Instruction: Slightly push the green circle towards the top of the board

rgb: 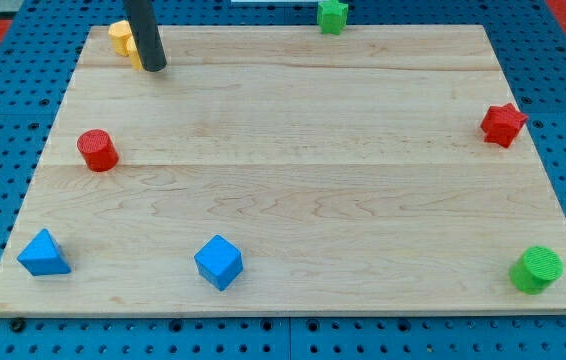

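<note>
Dark rod stands upright, my tip (154, 68) touching the yellow block (123, 39), far from the green circle (537, 269)

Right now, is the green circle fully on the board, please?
Yes: the green circle stands upright on the board, near its bottom-right corner.

Rod enters from view's top-left, leaning slightly. My tip (154, 67) down on surface, near upper-left corner. No gripper fitted.

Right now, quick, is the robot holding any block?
No gripper here: my tip only pushes and holds nothing. It is at the view's top left beside the yellow block, far from the green circle.
</note>
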{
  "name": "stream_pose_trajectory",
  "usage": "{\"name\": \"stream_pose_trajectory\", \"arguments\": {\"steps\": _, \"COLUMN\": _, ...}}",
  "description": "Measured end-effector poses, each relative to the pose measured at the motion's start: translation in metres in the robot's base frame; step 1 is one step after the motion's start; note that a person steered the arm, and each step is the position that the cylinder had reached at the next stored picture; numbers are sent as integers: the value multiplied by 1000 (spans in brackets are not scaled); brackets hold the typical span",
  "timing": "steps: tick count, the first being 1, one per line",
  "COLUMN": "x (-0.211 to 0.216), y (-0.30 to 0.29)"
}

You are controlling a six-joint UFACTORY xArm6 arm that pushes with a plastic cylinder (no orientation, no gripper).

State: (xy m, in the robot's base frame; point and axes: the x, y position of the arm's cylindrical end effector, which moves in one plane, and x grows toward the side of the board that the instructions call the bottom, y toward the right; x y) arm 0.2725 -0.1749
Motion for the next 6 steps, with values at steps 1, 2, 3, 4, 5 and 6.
{"name": "stream_pose_trajectory", "arguments": {"steps": 1, "x": -19, "y": -14}}
{"name": "stream_pose_trajectory", "arguments": {"steps": 2, "x": -19, "y": 76}}
{"name": "stream_pose_trajectory", "arguments": {"steps": 3, "x": 17, "y": 210}}
{"name": "stream_pose_trajectory", "arguments": {"steps": 4, "x": 102, "y": 321}}
{"name": "stream_pose_trajectory", "arguments": {"steps": 5, "x": 181, "y": 414}}
{"name": "stream_pose_trajectory", "arguments": {"steps": 6, "x": 241, "y": 499}}
